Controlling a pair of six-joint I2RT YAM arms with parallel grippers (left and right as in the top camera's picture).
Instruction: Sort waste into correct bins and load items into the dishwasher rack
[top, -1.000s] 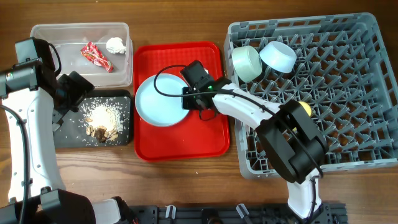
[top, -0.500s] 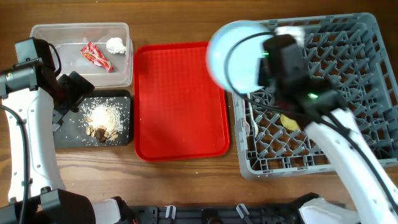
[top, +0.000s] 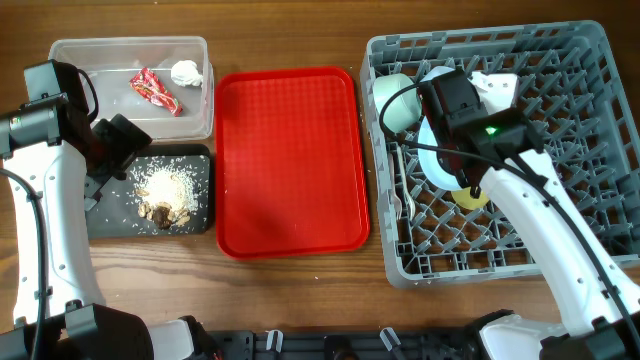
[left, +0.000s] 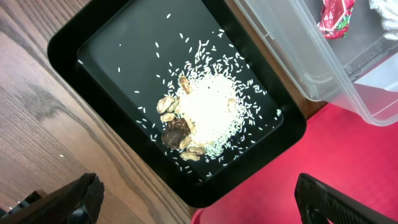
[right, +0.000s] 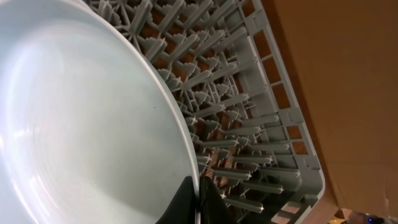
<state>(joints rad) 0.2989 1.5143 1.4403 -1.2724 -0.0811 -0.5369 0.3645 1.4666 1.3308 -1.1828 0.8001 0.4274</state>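
Now the right gripper (right: 198, 198) clamps the rim of the plate (right: 81, 124), tilted over the rack (right: 249, 118).

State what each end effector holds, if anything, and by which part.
The right end effector holds the plate by its rim; left end effector holds nothing.

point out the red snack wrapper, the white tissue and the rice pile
red snack wrapper (top: 157, 90), overhead view, middle of the printed foil.
white tissue (top: 186, 72), overhead view, centre of the crumpled wad.
rice pile (left: 208, 112), left wrist view, centre of the white heap.
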